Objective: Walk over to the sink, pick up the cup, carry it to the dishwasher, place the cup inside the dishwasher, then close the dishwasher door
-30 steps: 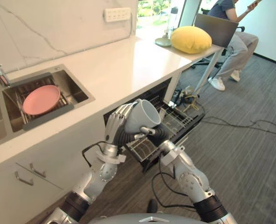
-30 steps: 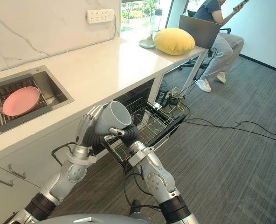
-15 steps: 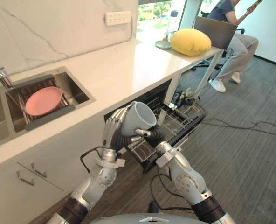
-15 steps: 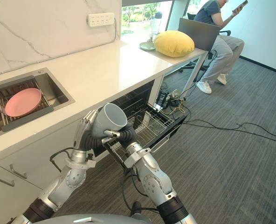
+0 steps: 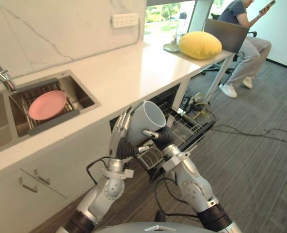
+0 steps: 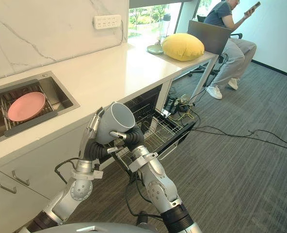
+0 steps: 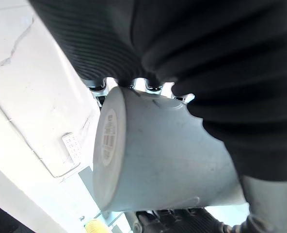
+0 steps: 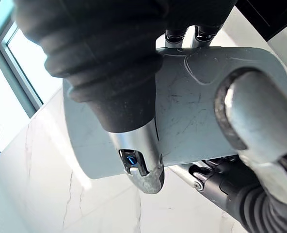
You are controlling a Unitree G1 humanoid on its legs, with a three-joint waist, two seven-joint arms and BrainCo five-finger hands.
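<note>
Off the table's front edge, by the pulled-out dishwasher rack, the tilted grey cup is carried: left hand fingers straight against its side, right hand clamped round it. A pink plate lies in the sink.

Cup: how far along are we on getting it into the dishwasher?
Pickup looks done: the cup is out of the sink, pressed between the left hand, fingers straight, and the right hand, curled on it. In hand: it hangs tilted close by the pulled-out dishwasher rack, not set down. Left: place it in the rack, then close the door.
</note>
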